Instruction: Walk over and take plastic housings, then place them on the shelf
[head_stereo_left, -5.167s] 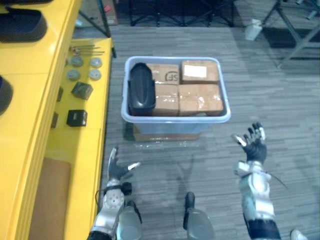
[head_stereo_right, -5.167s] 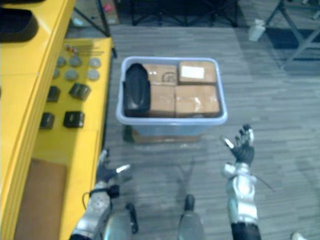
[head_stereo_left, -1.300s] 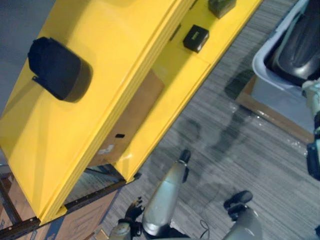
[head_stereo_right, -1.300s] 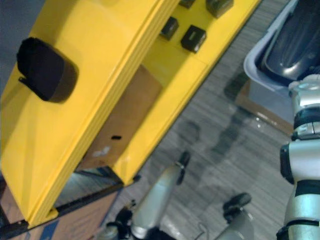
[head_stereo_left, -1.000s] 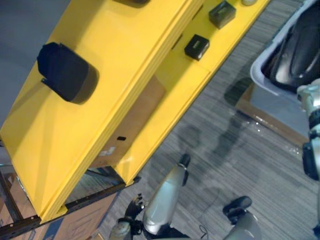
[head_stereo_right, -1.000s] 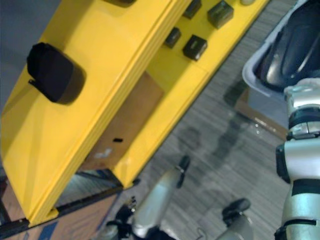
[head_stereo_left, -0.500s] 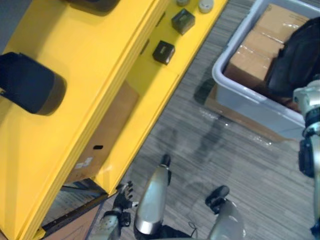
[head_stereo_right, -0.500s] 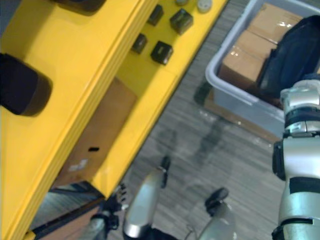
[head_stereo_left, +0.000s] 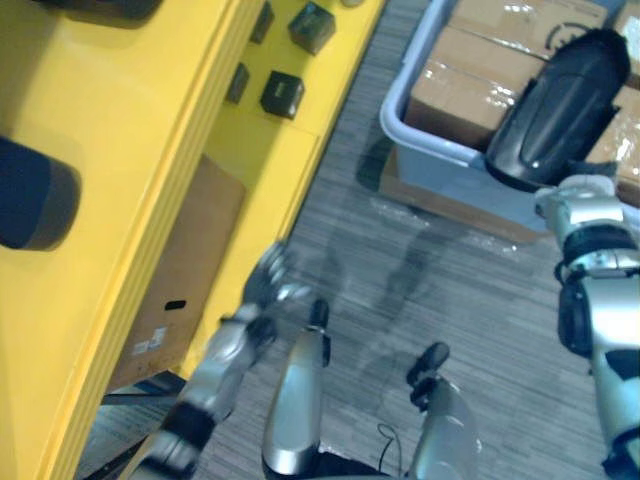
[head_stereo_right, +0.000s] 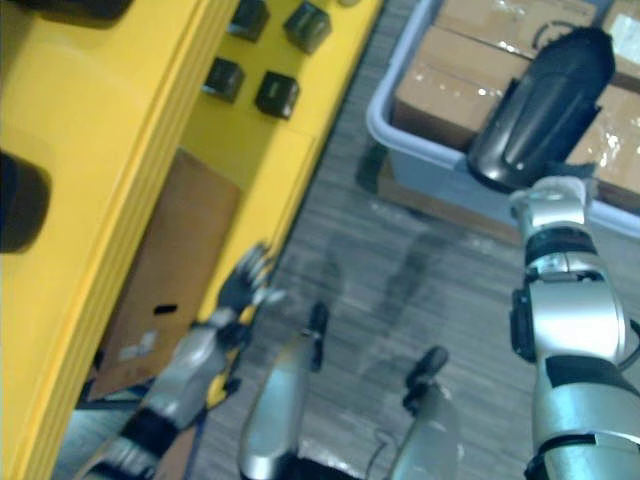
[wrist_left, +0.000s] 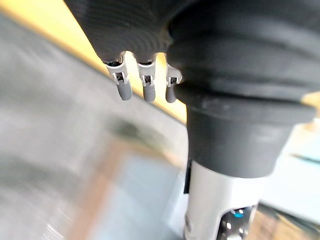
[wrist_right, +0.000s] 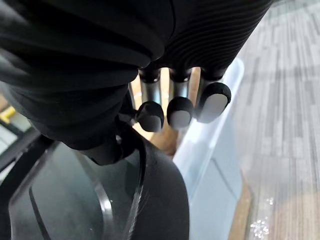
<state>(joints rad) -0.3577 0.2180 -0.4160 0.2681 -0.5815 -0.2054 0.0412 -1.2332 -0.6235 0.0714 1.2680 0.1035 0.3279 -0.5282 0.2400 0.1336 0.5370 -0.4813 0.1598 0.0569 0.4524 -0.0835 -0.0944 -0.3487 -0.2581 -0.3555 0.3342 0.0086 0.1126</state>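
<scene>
The shelf (head_stereo_left: 120, 150) is bright yellow. The blocks (head_stereo_left: 282, 93) on it are black, and the cardboard panel (head_stereo_left: 185, 270) under it is plain brown. The housing (head_stereo_left: 555, 125) is glossy black with pale reflections. The second housing (head_stereo_left: 30, 195) is a duller dark navy-black. The bin (head_stereo_left: 430, 170) is pale blue-grey. Its boxes (head_stereo_left: 470, 90) are tan under shiny clear tape. The floor (head_stereo_left: 460, 290) is grey with fine stripes.

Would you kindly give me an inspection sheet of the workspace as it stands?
Surface: yellow shelf, two tiers.
Job's things: housing held over bin's edge; second housing on top tier.
Clutter: black boxes on lower tier; cartons in bin.
Hands: right hand curled round housing; left hand open, free.
Cables: thin black one between robot's legs.
Surroundings: grey floor; cardboard box below top tier.
</scene>
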